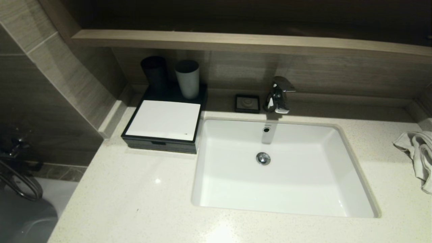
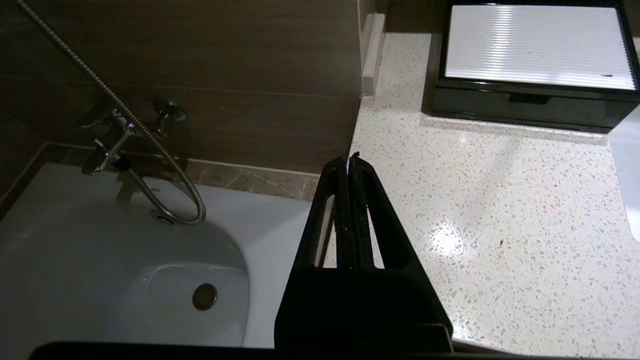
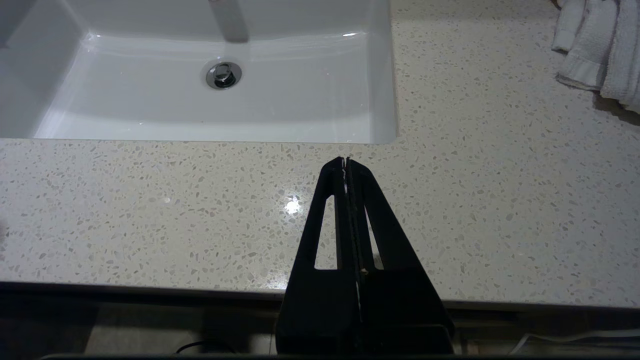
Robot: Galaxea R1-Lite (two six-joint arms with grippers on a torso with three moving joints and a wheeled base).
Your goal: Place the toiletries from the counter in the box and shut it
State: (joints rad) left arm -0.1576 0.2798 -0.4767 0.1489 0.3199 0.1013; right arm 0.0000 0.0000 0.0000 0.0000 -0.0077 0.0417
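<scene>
1. Head view: taking the white sink basin [image 1: 283, 168] as the landmark, the box [image 1: 165, 123] sits just beside the basin's far left corner, its drawer front flush with the body, so it looks closed. A grey cup [image 1: 187, 78] and a darker cup [image 1: 154, 72] stand behind its white panel. No toiletries show anywhere on the counter [image 1: 135, 202] except the soap dish just left of the faucet; the towel [image 1: 416, 155] lies well to the basin's right. Neither arm appears in this view.

2. Left wrist view: the left gripper [image 2: 348, 159] is clenched on nothing, its fingers pressed together, at the counter's left edge where it meets the bathtub [image 2: 125, 270]. The box lies ahead of it and toward the basin side, its long axis running across the pincer's pointing line, drawer front facing the gripper.

3. Right wrist view: the right gripper [image 3: 346, 161] is likewise clamped empty, hanging by the counter's near edge in front of the basin's right corner, the towel beyond. The left arm is plainly nearer the box; judging by this, the job looks finished.
</scene>
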